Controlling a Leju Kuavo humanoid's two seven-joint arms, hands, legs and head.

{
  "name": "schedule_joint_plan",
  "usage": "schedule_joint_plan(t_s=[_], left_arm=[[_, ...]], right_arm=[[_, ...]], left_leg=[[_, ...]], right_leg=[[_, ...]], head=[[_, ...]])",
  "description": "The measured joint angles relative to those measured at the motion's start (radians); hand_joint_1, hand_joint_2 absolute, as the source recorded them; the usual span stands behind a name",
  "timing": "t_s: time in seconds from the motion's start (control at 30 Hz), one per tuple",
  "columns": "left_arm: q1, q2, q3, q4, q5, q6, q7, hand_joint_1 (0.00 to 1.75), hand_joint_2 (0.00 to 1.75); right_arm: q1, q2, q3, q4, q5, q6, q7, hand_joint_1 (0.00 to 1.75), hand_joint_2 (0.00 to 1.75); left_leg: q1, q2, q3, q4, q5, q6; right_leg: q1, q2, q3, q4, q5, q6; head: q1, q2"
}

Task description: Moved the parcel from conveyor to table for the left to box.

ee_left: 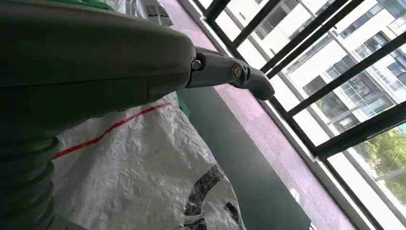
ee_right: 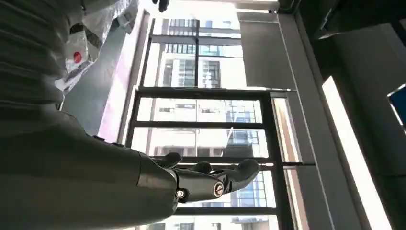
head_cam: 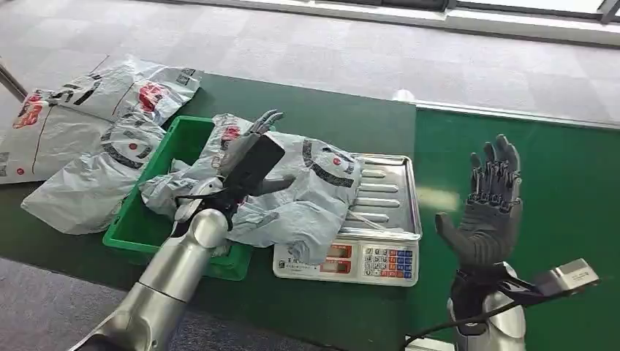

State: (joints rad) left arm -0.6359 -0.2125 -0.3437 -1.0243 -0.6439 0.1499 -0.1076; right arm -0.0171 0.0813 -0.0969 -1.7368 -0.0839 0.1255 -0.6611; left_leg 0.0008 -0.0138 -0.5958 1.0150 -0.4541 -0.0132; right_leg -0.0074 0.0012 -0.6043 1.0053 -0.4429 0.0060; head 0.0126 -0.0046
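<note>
Grey plastic parcel looks soft, floppy, light, probably slippery; lies mid-frame, draped over scale and green bin. Left hand rests on top, fingers look loose, grip unclear. Right hand raised lower right, fingers spread, empty. Best grab bunched fold.

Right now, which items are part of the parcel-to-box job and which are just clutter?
In the job:
- grey parcel draped over the scale and bin edge
- left hand resting on that parcel
- green bin, the box
- right hand, open, raised over the green belt

Lying about:
- scale with metal tray
- other parcels on the dark table beside the bin
</note>
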Motion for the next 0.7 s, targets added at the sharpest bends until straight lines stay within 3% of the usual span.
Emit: schedule_joint_plan(t_s=[0.1,0.33,0.5,0.7], left_arm=[[-0.018,-0.008,-0.01,0.027,-0.004,-0.001,0.009,0.0,1.75],[-0.056,-0.027,-0.03,0.115,-0.062,-0.006,0.057,0.0,1.75],[-0.085,-0.053,-0.075,0.217,-0.163,-0.148,0.123,0.0,1.75],[-0.1,-0.07,-0.116,0.308,-0.197,-0.171,0.137,0.0,1.75]], right_arm=[[0.009,0.008,-0.018,-0.03,0.012,-0.05,-0.01,0.0,1.75],[0.042,0.058,-0.047,-0.124,0.086,-0.296,-0.04,0.0,1.75],[0.045,0.06,-0.044,-0.14,0.095,-0.354,-0.04,0.0,1.75],[0.036,0.06,-0.037,-0.14,0.095,-0.365,-0.038,0.0,1.75]], left_leg=[[0.0,0.002,0.0,0.0,0.0,0.0],[0.0,0.002,0.0,0.0,0.0,0.0],[0.0,0.002,0.0,0.0,0.0,0.0],[0.0,0.002,0.0,0.0,0.0,0.0]], right_leg=[[0.0,0.002,0.0,0.0,0.0,0.0],[0.0,0.002,0.0,0.0,0.0,0.0],[0.0,0.002,0.0,0.0,0.0,0.0],[0.0,0.002,0.0,0.0,0.001,0.001]], head=[[0.0,0.0],[0.0,0.0],[0.0,0.0],[0.0,0.0]])
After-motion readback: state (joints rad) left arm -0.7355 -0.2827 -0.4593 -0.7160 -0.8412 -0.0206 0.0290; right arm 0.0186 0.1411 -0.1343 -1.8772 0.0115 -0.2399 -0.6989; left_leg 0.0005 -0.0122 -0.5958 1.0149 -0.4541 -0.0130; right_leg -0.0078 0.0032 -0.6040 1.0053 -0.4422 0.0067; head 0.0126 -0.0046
